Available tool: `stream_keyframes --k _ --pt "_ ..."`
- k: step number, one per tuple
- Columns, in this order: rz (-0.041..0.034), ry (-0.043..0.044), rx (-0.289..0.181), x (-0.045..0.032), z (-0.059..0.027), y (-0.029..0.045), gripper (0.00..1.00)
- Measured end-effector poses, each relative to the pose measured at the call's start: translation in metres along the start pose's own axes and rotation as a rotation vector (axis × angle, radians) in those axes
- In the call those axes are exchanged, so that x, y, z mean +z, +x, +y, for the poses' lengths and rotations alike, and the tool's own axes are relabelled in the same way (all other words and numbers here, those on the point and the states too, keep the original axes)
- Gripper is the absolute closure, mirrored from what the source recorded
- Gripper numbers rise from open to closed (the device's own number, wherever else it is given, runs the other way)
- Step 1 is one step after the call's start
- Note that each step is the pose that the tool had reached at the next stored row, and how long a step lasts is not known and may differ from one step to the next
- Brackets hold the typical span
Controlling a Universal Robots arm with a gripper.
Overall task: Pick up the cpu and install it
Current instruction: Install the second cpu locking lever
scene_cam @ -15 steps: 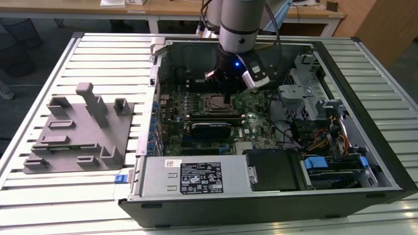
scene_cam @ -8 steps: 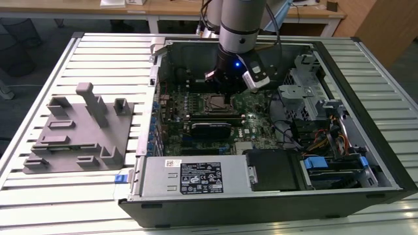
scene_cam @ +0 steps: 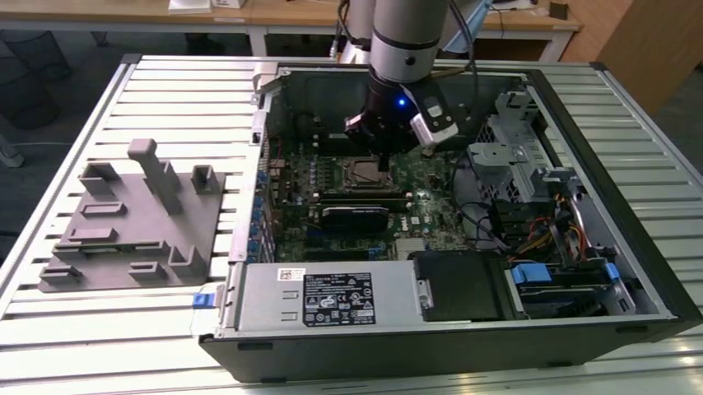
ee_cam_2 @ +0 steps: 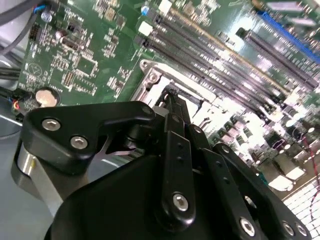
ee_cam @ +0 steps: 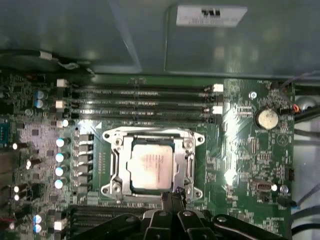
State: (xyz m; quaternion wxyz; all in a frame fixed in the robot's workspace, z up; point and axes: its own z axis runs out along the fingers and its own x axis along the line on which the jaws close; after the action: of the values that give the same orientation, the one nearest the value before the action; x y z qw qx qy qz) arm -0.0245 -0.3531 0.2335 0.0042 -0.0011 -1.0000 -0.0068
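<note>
The cpu (ee_cam: 152, 167), a small square chip with a silvery top, lies flat inside the metal socket frame (ee_cam: 114, 161) on the green motherboard (ee_cam: 245, 150). My gripper (ee_cam: 173, 196) hangs just above the board at the socket's edge, beside the cpu, its two black fingers pressed together with nothing between them. In the second wrist view the shut fingertips (ee_cam_2: 171, 100) point down at the socket's bright metal frame (ee_cam_2: 150, 75). In the exterior view the gripper (scene_cam: 383, 161) reaches down into the open computer case (scene_cam: 615, 247), over the socket (scene_cam: 360, 173).
Memory slots (ee_cam: 140, 102) run alongside the socket, and a row of capacitors (ee_cam: 60, 162) stands on its other side. A grey plastic tray (scene_cam: 123, 222) with upright blocks lies on the slatted table at the exterior view's left. Drive bays and cables (scene_cam: 528, 222) crowd the case's right part.
</note>
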Motion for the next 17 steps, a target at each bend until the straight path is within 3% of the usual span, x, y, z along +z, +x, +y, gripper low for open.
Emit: stream_keyframes --k 7,11,17 --pt "0.0014 -0.0035 0.0 -0.0002 -0.0179 0.0004 0.89" --pt "0.0024 -0.0099 0.0 0.0015 -0.0196 0.0124 0.89" --pt "0.0023 -0.0144 0.0 0.0037 -0.0264 0.0202 0.89"
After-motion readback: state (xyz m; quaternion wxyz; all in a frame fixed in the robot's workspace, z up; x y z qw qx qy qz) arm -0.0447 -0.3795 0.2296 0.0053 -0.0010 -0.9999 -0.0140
